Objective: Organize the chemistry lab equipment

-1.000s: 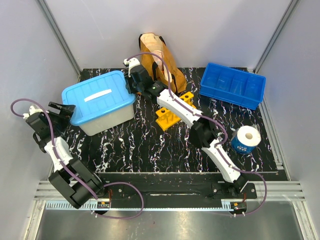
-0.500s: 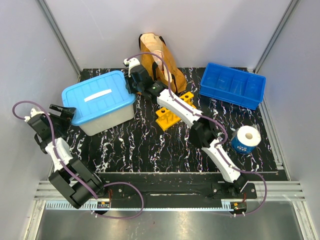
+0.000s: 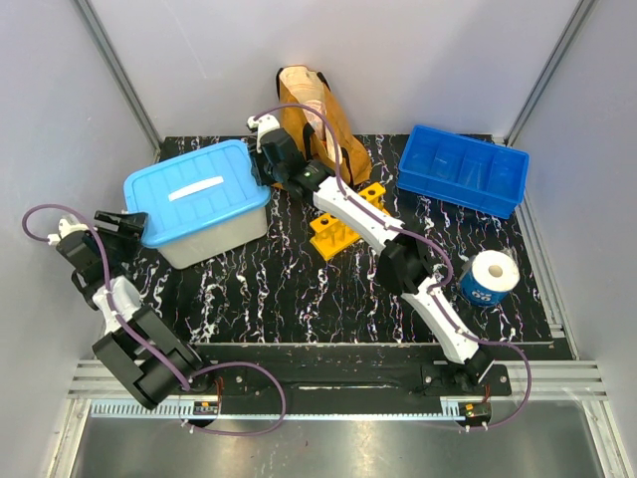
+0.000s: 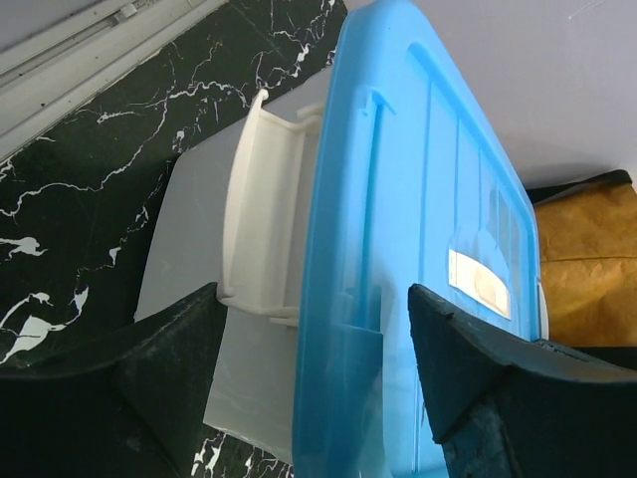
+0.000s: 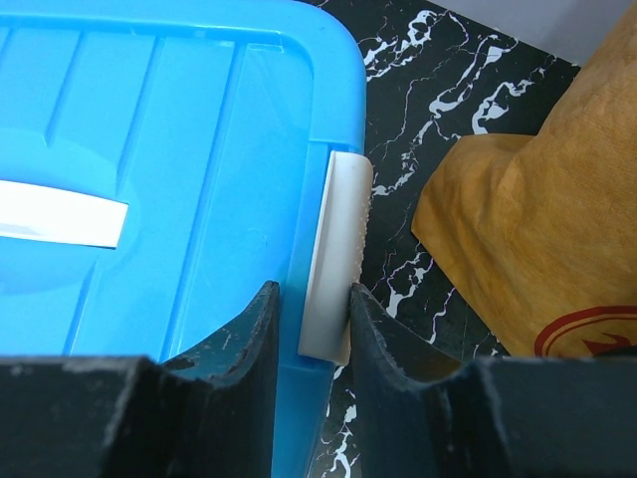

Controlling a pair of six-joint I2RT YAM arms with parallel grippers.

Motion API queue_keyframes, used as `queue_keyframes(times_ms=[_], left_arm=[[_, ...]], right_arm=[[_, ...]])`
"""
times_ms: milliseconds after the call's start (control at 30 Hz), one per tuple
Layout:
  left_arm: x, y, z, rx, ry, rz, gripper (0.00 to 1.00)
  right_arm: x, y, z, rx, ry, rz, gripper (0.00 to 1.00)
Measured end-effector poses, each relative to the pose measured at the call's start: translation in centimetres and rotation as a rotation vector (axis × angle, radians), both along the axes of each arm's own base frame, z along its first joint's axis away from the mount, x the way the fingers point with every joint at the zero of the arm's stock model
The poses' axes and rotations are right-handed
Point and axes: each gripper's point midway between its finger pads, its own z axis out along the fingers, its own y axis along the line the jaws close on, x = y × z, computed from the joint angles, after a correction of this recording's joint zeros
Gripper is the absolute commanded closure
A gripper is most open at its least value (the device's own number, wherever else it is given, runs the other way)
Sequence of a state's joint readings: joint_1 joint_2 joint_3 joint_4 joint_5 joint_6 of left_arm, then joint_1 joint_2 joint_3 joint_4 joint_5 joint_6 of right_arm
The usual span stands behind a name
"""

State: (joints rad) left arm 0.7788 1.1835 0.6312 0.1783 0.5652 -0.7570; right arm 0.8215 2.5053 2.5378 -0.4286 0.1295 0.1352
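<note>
Storage box [image 3: 204, 244] with a blue lid [image 3: 214, 169] stands on the black marbled table [image 3: 284, 299], and everything else is placed from it. The left gripper [image 4: 311, 373] is at the box's left end with its jaws spread wide. One finger is over the pale end wall and the other over the lid, and neither touches anything. The white left latch [image 4: 261, 214] lies ahead of that gap. Whether the latch is clipped down cannot be told.

The right gripper [image 5: 311, 344] is at the box's right end, narrowed around the white right latch [image 5: 336, 239]. One finger overlaps the latch's outer edge, and a sliver of blue lid shows between the other finger and the latch. I cannot tell whether the pads actually pinch it.

The yellow rack [image 3: 328, 239] stands on the table to the right of the box. It is near the box but not touching, and partly under the right arm. No loose tubes or sticks can be made out around it.

A mustard-brown tote bag [image 3: 318, 110] stands behind the box's right end, with a strip of table between them. A blue tray [image 3: 463, 169] with dividers lies well to the right of the box, beyond the rack. A blue-and-white roll [image 3: 490, 277] stands further right still and nearer the arms
</note>
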Motion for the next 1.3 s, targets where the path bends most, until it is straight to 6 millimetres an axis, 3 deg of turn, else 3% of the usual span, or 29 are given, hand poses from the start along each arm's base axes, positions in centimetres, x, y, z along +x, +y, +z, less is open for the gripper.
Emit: queue_keyframes(times_ms=[267, 467, 700, 867, 1300], left_arm=[[0.1, 0.4, -0.1, 0.039, 0.045, -0.004, 0.38], [1.1, 0.1, 1.3, 0.18, 0.116, -0.038, 0.4], [1.2, -0.6, 0.9, 0.287, 0.221, -0.072, 0.48], [1.6, -0.6, 1.3, 0.378, 0.311, -0.082, 0.59], [2.2, -0.4, 1.8, 0.512, 0.404, -0.096, 0.77]], right_arm=[[0.2, -0.3, 0.0, -0.001, 0.0, -0.006, 0.7], [0.4, -0.7, -0.1, 0.003, 0.005, -0.017, 0.71], [0.8, -1.0, 0.0, 0.01, 0.009, -0.027, 0.72], [0.8, -1.1, 0.0, 0.012, 0.012, -0.028, 0.73], [0.8, -1.1, 0.0, 0.026, 0.022, -0.036, 0.73]])
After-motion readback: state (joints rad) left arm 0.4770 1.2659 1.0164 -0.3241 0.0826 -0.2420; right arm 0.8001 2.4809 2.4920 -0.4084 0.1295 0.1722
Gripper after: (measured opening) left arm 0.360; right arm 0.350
